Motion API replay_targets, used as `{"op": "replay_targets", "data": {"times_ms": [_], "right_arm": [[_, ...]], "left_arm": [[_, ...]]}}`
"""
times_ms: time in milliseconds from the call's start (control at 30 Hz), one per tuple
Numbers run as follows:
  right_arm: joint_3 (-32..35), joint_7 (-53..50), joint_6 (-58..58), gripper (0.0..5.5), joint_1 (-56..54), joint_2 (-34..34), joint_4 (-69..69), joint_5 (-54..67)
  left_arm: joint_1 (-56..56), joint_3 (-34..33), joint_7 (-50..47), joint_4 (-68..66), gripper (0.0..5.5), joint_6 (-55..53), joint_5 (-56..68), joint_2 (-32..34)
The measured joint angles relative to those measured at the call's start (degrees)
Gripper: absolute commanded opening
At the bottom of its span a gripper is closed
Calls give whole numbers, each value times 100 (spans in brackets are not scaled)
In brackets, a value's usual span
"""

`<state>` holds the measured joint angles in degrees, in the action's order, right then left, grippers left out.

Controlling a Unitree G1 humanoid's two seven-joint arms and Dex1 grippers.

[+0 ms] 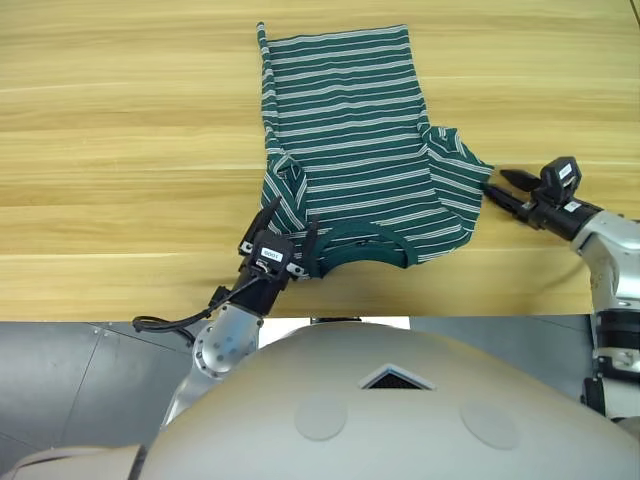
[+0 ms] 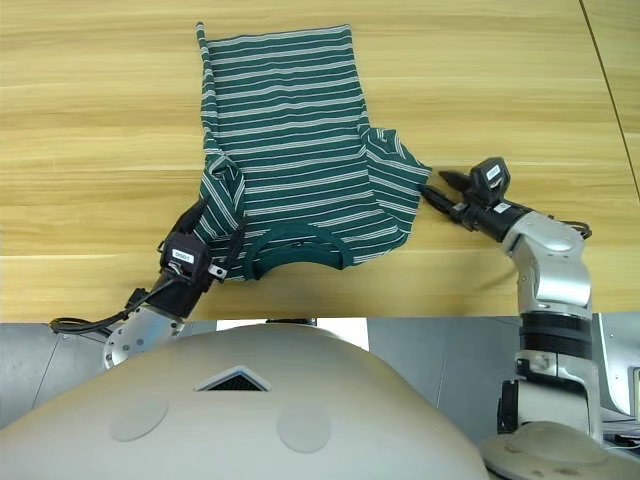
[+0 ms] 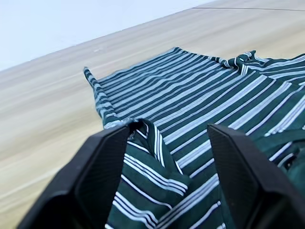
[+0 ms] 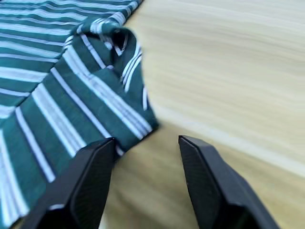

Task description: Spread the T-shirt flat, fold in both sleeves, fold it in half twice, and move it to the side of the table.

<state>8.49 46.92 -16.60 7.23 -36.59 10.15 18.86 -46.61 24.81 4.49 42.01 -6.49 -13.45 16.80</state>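
A dark green T-shirt (image 1: 350, 130) with white stripes lies on the wooden table (image 1: 110, 130), collar toward me and hem at the far side. The left sleeve is bunched against the body; the right sleeve sticks out. My left gripper (image 1: 292, 222) is open over the folded left sleeve (image 3: 147, 162) near the collar, with a finger on each side of the cloth. My right gripper (image 1: 502, 187) is open just beside the right sleeve's edge (image 4: 138, 119), its fingertips (image 4: 100, 157) low over the table and holding nothing.
The table's near edge (image 1: 120, 318) runs just behind my left gripper. Bare wood stretches to the left (image 1: 120, 200) and to the right (image 2: 520, 100) of the shirt. A seam in the tabletop (image 2: 605, 90) runs at the far right.
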Motion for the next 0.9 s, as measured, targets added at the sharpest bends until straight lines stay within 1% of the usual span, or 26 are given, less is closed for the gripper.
{"op": "replay_targets", "data": {"times_ms": [100,200,233,300,433,533,567,700,900], "right_arm": [[-58,-92,-105,251,-123,140,35,28],[-96,-77,-371,203,-211,215,-25,184],[-99,-38,-465,179,-210,233,-74,249],[-114,9,-596,152,-192,234,-159,347],[-117,-56,-661,80,-212,233,-163,347],[-94,-153,-662,14,-256,234,-84,340],[-89,-184,-662,2,-265,237,-68,340],[-102,-315,-554,2,-273,284,-89,286],[-213,-318,-632,2,-221,302,-686,161]], "left_arm": [[2,53,-21,-53,293,101,-90,4],[6,62,-27,-83,297,109,-93,-14],[5,61,-29,-87,297,109,-93,-19],[2,57,-31,-88,297,109,-91,-25],[-2,52,-32,-88,297,109,-87,-32],[-3,48,-32,-87,297,109,-82,-33],[-3,46,-32,-87,297,109,-82,-35],[-7,41,-32,-87,297,109,-78,-45],[-6,40,-32,-88,297,107,-80,-64]]}}
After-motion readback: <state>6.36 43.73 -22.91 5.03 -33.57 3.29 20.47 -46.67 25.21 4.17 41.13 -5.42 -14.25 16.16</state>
